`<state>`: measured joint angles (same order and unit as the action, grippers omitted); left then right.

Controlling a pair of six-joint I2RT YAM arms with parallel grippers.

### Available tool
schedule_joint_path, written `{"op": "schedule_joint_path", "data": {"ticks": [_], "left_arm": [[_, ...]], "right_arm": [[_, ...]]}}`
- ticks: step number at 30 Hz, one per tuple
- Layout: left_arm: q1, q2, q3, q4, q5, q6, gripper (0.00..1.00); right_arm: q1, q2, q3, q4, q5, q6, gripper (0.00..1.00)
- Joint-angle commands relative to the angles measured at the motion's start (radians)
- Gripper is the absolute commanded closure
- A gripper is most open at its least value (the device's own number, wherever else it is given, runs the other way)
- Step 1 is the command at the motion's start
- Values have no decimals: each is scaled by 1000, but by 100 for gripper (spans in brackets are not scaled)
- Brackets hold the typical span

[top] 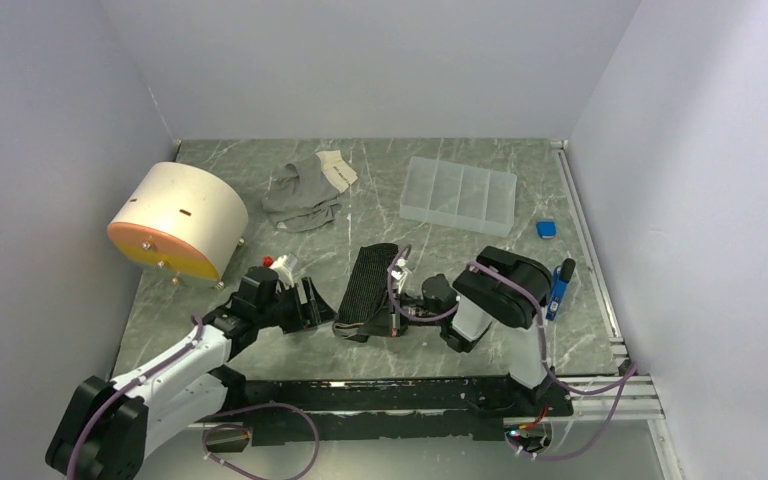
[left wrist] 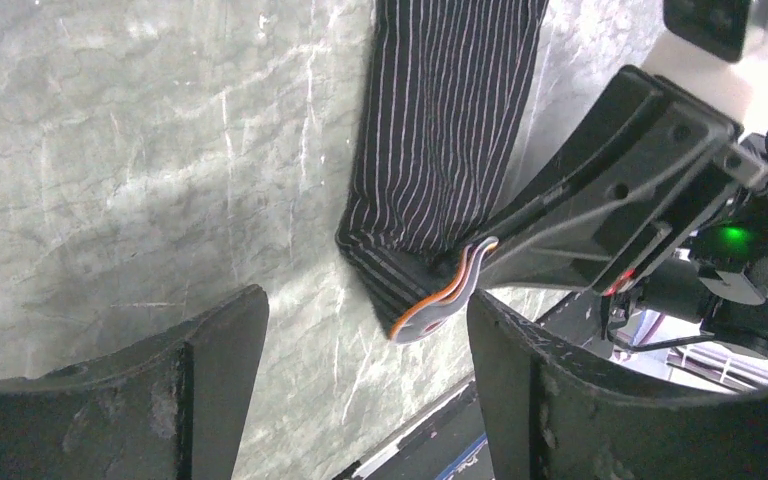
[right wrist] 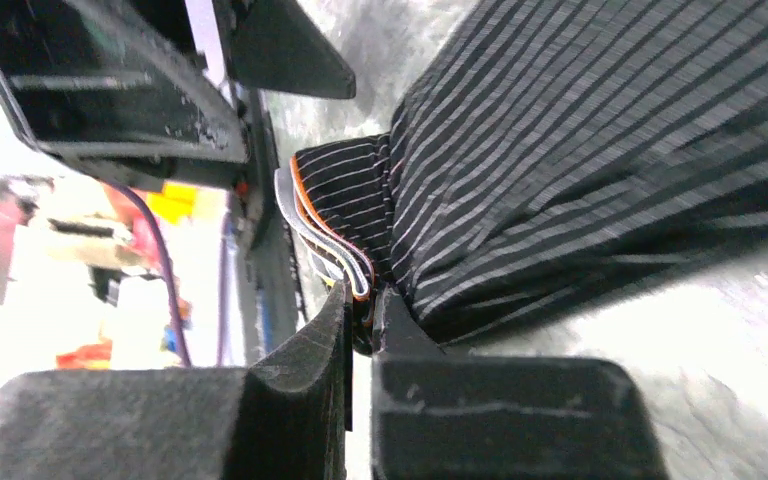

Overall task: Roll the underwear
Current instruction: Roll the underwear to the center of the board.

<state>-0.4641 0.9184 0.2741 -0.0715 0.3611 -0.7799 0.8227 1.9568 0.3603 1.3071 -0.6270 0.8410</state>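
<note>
Stuff on the grey marbled counter (top: 430, 160), going left to right. A cream drum (top: 185, 210) lies on its side at the far left, with its orange face turned toward the near-left corner. Right of it, up by the far edge, there's a crumpled grey garment (top: 300, 200) with a white piece at its far corner.

Closer to the arms, the left hand (top: 318, 305) sits low over the counter. Its fingers (left wrist: 210, 370) are spread wide and there's nothing gripped between them. In its wrist view the gap frames the near end of the underwear (top: 368, 280).

That's black with thin white stripes, folded into a long narrow strip. It runs near to far in the middle of the counter, just right of the left hand. The waistband (left wrist: 438, 308), white with orange trim, is at the near end, with its layers fanned out.

The right hand (top: 365, 325) reaches in from the right. Its fingers (right wrist: 300, 350) are pressed together, pinching that near end of the underwear just beside the waistband.

Further right, by the far edge, is a clear divided tray (top: 460, 195). A small blue item (top: 546, 229) sits just right of the tray. A longer blue object (top: 558, 288) lies near the right rail, beside the right arm.
</note>
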Motion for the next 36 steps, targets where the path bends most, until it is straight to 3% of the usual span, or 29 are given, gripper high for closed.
{"op": "schedule_joint_path", "data": {"ticks": [1,7,10,16,20,25,36], "left_arm": [[4,-30,-23,22,20,2,23],[4,-63,-27,-2,16,30,24],[5,-80,-30,1,20,42,29],[4,-112,-41,21,47,65,47],[3,-109,-48,51,119,107,64],[-6,-34,-66,155,210,109,74],[-37,187,-49,456,282,-7,73]], "right_arm": [[-38,91,-40,215,-9,279,95],[-56,134,-45,199,14,360,93],[-58,140,-44,166,21,377,90],[-63,136,-53,123,54,409,86],[-64,132,-52,90,64,433,84],[-66,127,-51,64,74,449,83],[-66,132,-34,34,62,449,81]]}}
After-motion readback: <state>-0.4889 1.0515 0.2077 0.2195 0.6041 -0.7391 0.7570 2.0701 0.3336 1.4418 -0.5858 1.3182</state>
